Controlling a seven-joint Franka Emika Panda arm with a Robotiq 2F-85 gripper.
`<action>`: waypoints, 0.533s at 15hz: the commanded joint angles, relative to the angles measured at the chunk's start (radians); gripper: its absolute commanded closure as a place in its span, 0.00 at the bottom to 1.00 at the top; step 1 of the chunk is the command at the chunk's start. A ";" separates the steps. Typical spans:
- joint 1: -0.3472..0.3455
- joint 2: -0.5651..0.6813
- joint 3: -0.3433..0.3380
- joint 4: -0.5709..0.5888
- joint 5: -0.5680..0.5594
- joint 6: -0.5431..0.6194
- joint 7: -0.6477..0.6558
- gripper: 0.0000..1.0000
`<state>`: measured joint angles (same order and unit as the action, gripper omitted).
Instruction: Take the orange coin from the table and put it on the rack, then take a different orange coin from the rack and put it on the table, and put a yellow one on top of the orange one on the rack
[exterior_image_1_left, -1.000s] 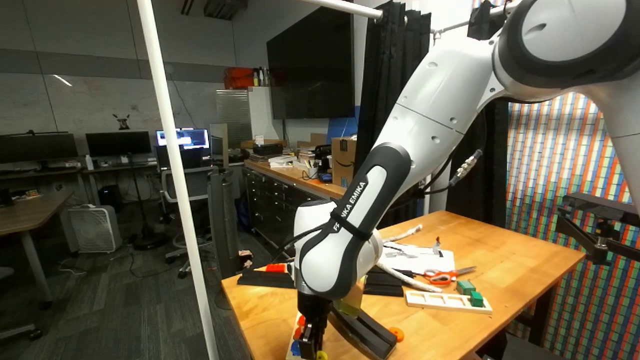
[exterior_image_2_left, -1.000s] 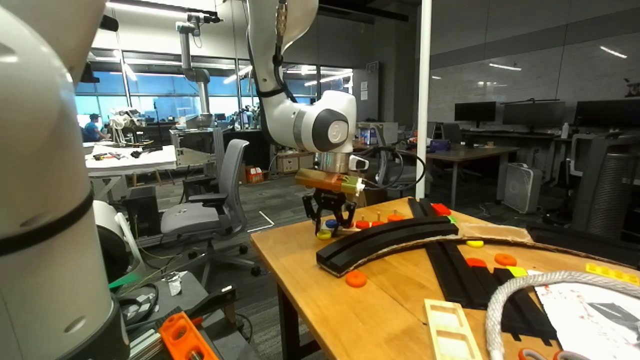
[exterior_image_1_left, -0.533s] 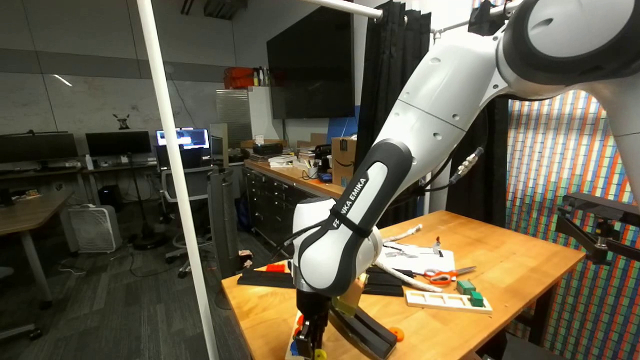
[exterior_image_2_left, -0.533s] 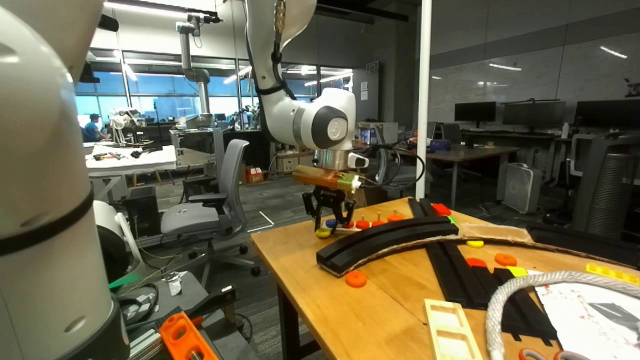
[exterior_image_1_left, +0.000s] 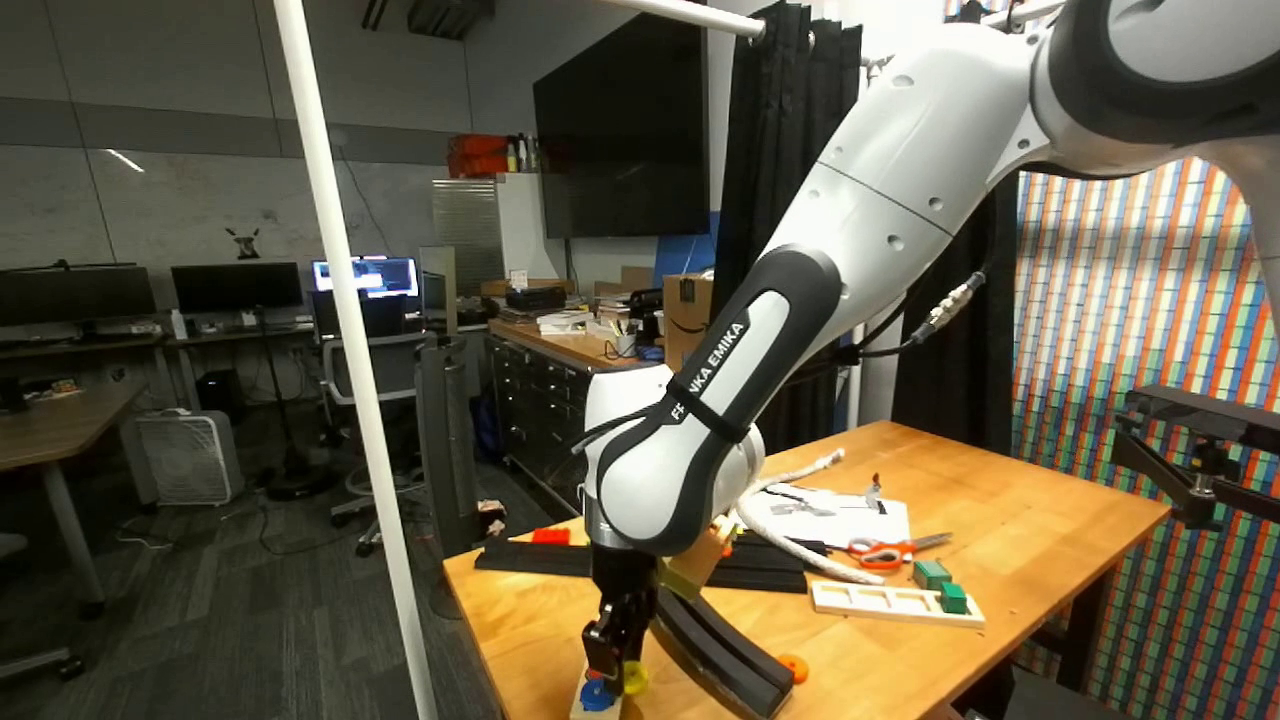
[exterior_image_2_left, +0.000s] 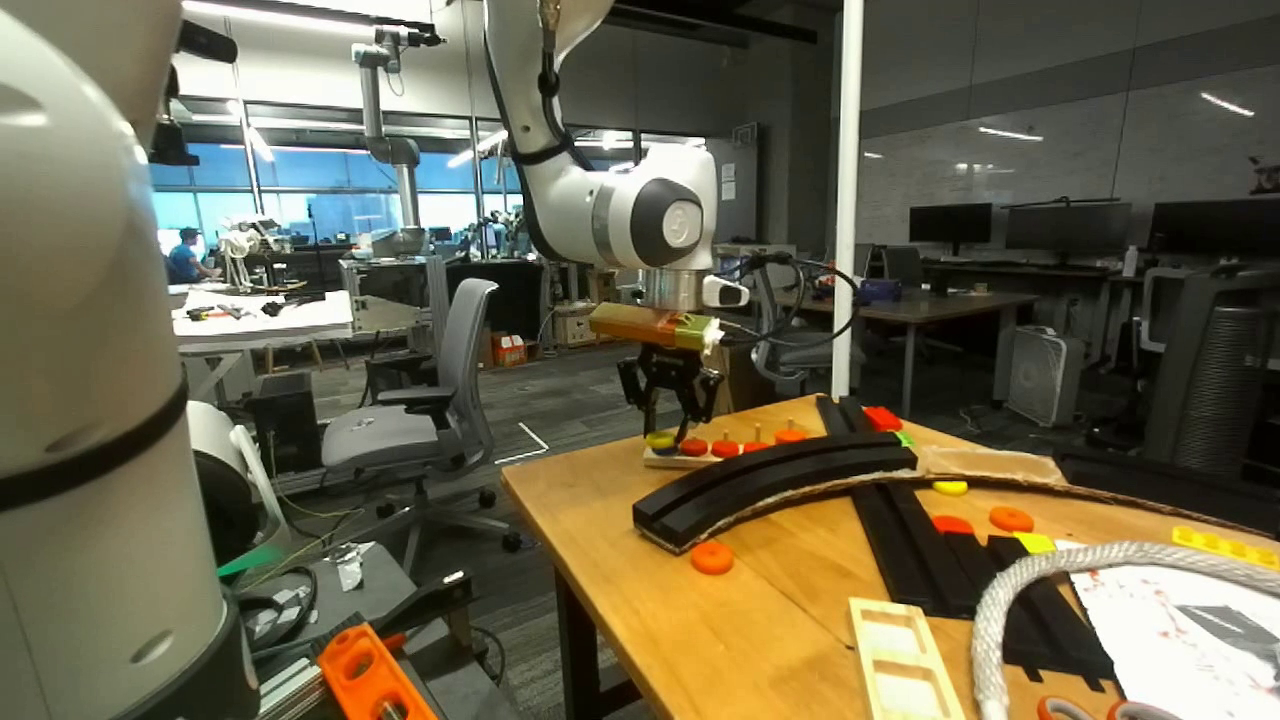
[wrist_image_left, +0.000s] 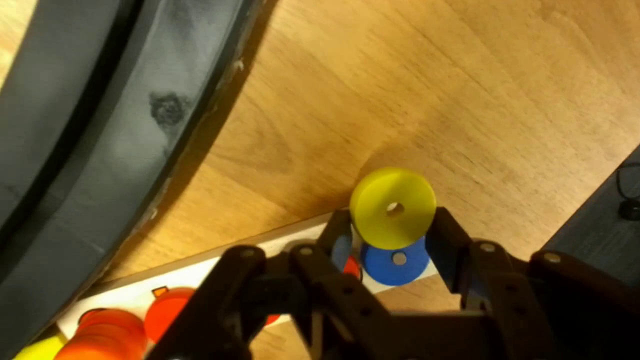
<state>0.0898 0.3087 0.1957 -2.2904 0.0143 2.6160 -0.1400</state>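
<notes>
Disc (wrist_image_left: 381, 215): yellow, round, w/ small ctr hole; gripper (wrist_image_left: 391, 227) has it pinched at opp. sides.

Desk (exterior_image_2_left: 590, 490): plain light-wood top on dark legs, shown in both exterior views. Black curved track (exterior_image_2_left: 775, 487) is laid, in an exterior view, from near left toward far right; straight black track (exterior_image_2_left: 890, 550) is crossed by it. Orange disc (exterior_image_2_left: 712, 558) is set flat just beside the curved track's near-left end. Wooden peg strip (exterior_image_2_left: 672, 461) is placed on the curved track's far side. Loose yellow disc (exterior_image_2_left: 951, 488) and second orange disc (exterior_image_2_left: 1011, 519) are seen right of the straight track. In an exterior view, green block (exterior_image_1_left: 931, 575) is set just behind wooden compartment tray (exterior_image_1_left: 895, 612), scissors (exterior_image_1_left: 905, 547) behind that; white paper (exterior_image_1_left: 850, 525) is spread farther back, rope (exterior_image_2_left: 988, 640) looped along its edge.
</notes>
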 joint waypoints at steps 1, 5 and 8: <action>0.029 -0.007 -0.045 0.052 -0.045 -0.042 0.060 0.78; 0.033 0.015 -0.072 0.103 -0.063 -0.048 0.079 0.78; 0.031 0.038 -0.084 0.144 -0.068 -0.067 0.084 0.78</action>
<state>0.1043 0.3194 0.1330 -2.2085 -0.0247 2.5867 -0.0913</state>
